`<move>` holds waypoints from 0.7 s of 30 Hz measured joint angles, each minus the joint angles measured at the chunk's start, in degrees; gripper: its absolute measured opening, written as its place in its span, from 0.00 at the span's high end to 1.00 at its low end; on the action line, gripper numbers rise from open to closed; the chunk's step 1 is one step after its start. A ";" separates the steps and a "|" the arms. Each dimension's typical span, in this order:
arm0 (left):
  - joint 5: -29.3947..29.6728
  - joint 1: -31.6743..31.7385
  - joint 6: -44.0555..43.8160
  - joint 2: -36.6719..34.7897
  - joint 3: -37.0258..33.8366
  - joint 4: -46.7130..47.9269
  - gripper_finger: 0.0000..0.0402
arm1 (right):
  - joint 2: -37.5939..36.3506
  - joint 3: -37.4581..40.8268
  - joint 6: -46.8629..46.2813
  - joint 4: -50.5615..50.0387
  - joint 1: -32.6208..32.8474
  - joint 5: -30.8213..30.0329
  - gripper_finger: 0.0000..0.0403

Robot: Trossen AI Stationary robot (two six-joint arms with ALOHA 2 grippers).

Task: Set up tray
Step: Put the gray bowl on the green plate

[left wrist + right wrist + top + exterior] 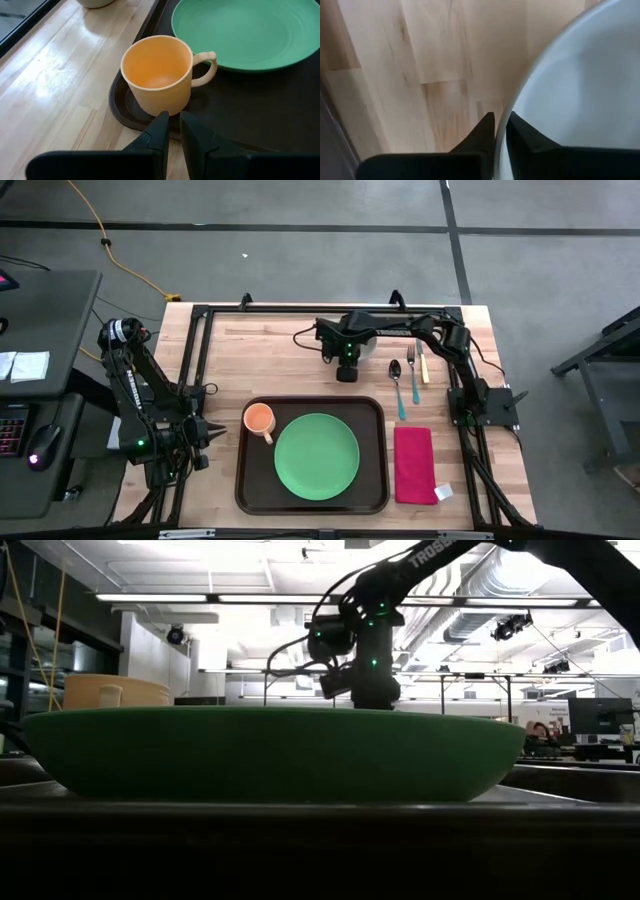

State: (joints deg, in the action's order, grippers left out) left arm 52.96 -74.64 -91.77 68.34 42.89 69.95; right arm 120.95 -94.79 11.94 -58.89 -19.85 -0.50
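Right claw (500, 125) astride bowl (580, 85) rim

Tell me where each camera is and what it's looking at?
High view: above the table, looking straight down; tray, both arms show.
Low view: at table height, looking level across the plate; right arm comes from above.
Left wrist view: on the left arm, facing the cup; left gripper shows.
Right wrist view: on the right arm, facing the bowl; right gripper pinches its rim.
Shared: high and left wrist views both show cup, plate and tray.
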 joint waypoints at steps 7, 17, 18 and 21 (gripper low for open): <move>-0.01 -0.01 0.00 0.00 0.00 0.00 0.80 | -0.11 -0.08 -0.33 0.24 0.04 -1.86 0.98; -0.01 0.01 -0.01 0.00 0.00 0.02 0.80 | -0.10 -0.06 -0.36 0.18 0.49 -2.84 1.00; -0.01 -0.01 0.00 0.00 0.00 0.00 0.80 | -0.10 -0.06 -0.35 0.17 0.49 -2.83 1.00; -0.01 -0.01 0.00 -0.01 0.00 0.00 0.80 | -0.11 -0.06 -0.35 0.13 0.49 -2.94 1.00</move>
State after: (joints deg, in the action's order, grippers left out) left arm 52.95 -74.64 -91.77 68.33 42.89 69.95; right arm 120.84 -94.85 11.60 -58.76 -19.35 -3.44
